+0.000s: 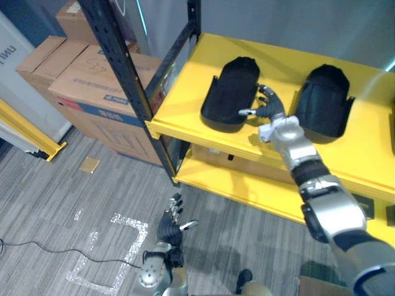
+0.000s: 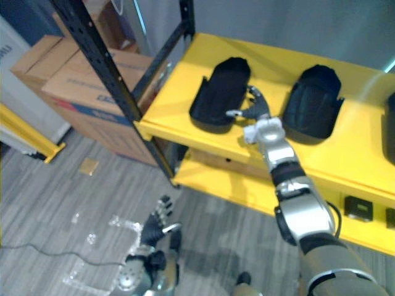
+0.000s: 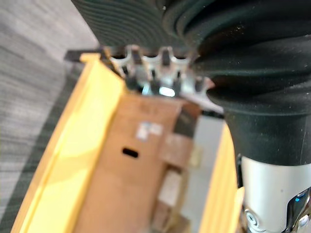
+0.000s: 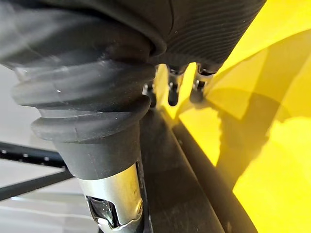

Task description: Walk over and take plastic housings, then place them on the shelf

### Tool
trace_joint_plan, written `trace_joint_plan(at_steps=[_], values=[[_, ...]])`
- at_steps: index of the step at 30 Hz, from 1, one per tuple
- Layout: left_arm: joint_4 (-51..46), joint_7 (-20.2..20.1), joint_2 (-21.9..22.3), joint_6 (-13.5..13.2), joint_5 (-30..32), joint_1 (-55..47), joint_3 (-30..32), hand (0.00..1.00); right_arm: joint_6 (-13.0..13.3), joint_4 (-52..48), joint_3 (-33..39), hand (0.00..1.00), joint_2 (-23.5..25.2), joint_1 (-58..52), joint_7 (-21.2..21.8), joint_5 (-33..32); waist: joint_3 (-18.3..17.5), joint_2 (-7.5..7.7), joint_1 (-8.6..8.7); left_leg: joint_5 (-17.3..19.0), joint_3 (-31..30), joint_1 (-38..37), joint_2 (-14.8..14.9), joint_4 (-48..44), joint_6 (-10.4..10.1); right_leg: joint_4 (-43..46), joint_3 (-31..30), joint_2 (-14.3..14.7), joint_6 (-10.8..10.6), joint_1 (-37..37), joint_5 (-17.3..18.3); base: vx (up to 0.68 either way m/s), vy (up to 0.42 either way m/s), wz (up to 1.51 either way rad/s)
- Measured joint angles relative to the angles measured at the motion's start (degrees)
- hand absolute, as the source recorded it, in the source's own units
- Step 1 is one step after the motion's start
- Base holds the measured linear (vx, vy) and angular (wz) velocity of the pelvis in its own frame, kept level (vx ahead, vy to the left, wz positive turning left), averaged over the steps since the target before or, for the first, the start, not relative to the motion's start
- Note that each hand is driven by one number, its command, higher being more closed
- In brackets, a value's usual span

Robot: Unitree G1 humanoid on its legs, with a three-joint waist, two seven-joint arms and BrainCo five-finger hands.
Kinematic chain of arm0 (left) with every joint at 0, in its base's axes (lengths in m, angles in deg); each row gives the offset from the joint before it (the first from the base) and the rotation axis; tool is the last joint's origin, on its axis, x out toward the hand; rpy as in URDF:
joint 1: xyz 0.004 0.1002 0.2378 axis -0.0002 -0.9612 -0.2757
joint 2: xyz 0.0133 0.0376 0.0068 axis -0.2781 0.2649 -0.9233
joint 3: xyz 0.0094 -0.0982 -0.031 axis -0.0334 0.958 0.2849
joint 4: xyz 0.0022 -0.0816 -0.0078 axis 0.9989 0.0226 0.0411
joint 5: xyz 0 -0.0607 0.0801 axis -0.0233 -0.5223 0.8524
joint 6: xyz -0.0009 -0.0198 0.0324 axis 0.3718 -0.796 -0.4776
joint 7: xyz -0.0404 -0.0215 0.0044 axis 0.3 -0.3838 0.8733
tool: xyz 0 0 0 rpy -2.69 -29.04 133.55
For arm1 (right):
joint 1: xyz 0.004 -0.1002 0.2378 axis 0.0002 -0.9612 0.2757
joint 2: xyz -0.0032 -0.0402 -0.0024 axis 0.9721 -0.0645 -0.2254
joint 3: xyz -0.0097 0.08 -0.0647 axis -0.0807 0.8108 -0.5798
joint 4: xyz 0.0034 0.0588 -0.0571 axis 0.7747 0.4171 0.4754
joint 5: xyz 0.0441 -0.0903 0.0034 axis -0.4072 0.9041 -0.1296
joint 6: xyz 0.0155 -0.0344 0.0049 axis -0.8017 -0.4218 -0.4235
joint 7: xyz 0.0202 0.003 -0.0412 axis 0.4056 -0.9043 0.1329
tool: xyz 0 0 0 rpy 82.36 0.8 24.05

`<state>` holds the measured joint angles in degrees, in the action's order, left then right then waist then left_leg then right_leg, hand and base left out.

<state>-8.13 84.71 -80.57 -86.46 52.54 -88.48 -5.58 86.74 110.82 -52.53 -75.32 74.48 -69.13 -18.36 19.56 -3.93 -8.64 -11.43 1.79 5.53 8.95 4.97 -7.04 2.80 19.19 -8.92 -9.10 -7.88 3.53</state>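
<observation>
My right hand (image 1: 270, 110) over yellow shelf (image 1: 179, 114), between two black plastic housings. Fingers loosely spread, gripping nothing; thumb at left housing (image 1: 229, 92). Right housing (image 1: 324, 98) rests alongside. Placement looks done. My left hand (image 1: 171, 223) hangs low, relaxed, empty.

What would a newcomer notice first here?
The bright yellow shelf carries three black plastic shells on its top level, among them the left housing and the right housing. The right hand sits between them, nearer the left one. The left hand hangs low over the grey carpet, fingers spread.
</observation>
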Motion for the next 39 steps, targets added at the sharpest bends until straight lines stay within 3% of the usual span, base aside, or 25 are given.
trace_joint_plan(at_steps=[9, 12, 15, 17, 19, 23, 24, 26, 32, 35, 39], values=[[0.0, 0.13, 0.03, -0.74, -0.13, -0.03, 0.24, 0.0, 0.82, 1.37, 0.01, 0.0, -0.01, 2.63, -1.56, 0.05, 1.11, -0.42, -0.07, -0.06, -0.22, 0.56, -0.18, -0.06, -0.05, 0.79, 0.46, -0.31, -0.05, 0.72, 0.28, 0.0, 0.0, 0.01], [0.0, 0.2, 0.13, -1.1, -0.13, -0.03, 0.02, 0.0, 3.54, 1.81, 0.07, 0.0, -0.05, 2.66, -6.1, 0.31, 1.11, -0.42, -0.05, -0.08, -0.12, 0.52, -0.14, -0.08, -0.07, 0.82, 0.46, -0.31, -0.05, 0.76, 0.3, 0.0, 0.0, 0.0], [0.06, 0.21, 0.17, -1.56, -0.13, -0.05, -0.27, 0.0, 8.09, -0.83, 3.61, 0.0, -0.1, 2.7, -13.68, 4.81, 1.11, -0.42, 0.1, -0.08, 0.04, 0.45, -0.05, -0.08, -0.08, 0.82, 0.4, -0.26, -0.05, 0.82, 0.29, 0.0, 0.0, -0.01], [0.15, 0.25, 0.15, -1.86, -0.13, -0.12, -0.26, 0.0, 10.19, -8.04, 7.71, 0.0, -0.19, 2.19, -18.55, 8.14, 1.11, -0.42, 0.3, -0.08, 0.22, 0.36, 0.04, -0.07, -0.08, 0.81, 0.19, -0.22, -0.06, 0.88, 0.28, 0.0, 0.0, -0.05], [0.18, 0.29, 0.14, -1.86, -0.13, -0.33, -0.21, 0.0, 13.81, -24.43, 9.72, 0.0, -0.48, -1.0, -21.75, 11.09, 1.1, -0.41, 0.9, -0.12, 0.69, -0.14, 0.11, -0.12, -0.16, 0.8, -0.32, -0.2, -0.04, 0.85, 0.27, 0.0, 0.0, -0.1], [0.0, 1.47, 0.56, -1.88, -0.12, -2.1, -0.08, 0.0, 16.3, -47.84, 5.11, 0.0, 1.88, -10.97, -19.52, 10.69, 1.07, -0.38, 3.99, -0.23, 1.98, -1.6, 0.18, -0.19, -0.32, 1.23, -1.15, -0.46, -0.04, 0.73, 0.28, 0.0, -0.007, -0.19], [0.0, 1.5, 0.65, -1.88, -0.11, -2.18, -0.08, 0.0, 16.28, -49.6, 4.15, 1.0, 2.24, -12.41, -18.25, 9.66, 1.07, -0.38, 4.48, -0.25, 2.02, -1.58, 0.23, -0.19, -0.34, 1.23, -1.22, -0.43, -0.04, 0.81, 0.28, -0.04, -0.008, -0.09], [-0.02, 1.51, 0.91, -1.89, -0.05, -2.22, -0.1, 0.0, 14.53, -54.73, -0.05, 1.0, 3.08, -18.15, -14.03, 4.95, 1.07, -0.37, 5.05, -0.23, 2.71, -1.8, 0.39, 0.03, -0.35, 1.2, -1.91, -0.38, -0.04, 1.11, 0.27, -0.06, 0.002, -0.14], [-0.02, 2.16, 1.77, -1.88, 0.5, -3.26, -0.03, 0.0, 8.56, -59.87, -11.2, 1.0, 6.37, -25.23, -5.59, -3.01, 0.74, 0.28, 4.55, -0.1, 3.51, -1.49, 0.42, 0.05, -0.33, 0.48, -2.3, -0.5, 0.11, 1.7, -0.04, -0.04, 0.008, -0.05], [-0.01, 2.77, 1.57, -1.86, 0.51, -4.63, 0.11, 0.0, 6.64, -59.68, -15.44, 1.0, 8.23, -28.11, -3.09, -5.77, 0.17, 1.34, 3.98, -0.06, 3.5, -1.28, 0.33, 0.05, -0.28, 0.41, -2.27, -0.56, 0.08, 1.81, -0.05, 0.0, 0.0, 0.0], [-0.01, 3.21, 1.51, -1.79, 0.57, -5.23, -0.16, 0.0, 6.31, -55.8, -20.63, 1.0, 9.73, -29.71, -0.87, -6.64, -0.21, 2.05, 3.87, -0.03, 3.44, -0.71, 0.3, 0.06, -0.22, 0.39, -2.19, -0.56, 0.07, 2.2, -0.05, 0.0, 0.0, 0.0]])
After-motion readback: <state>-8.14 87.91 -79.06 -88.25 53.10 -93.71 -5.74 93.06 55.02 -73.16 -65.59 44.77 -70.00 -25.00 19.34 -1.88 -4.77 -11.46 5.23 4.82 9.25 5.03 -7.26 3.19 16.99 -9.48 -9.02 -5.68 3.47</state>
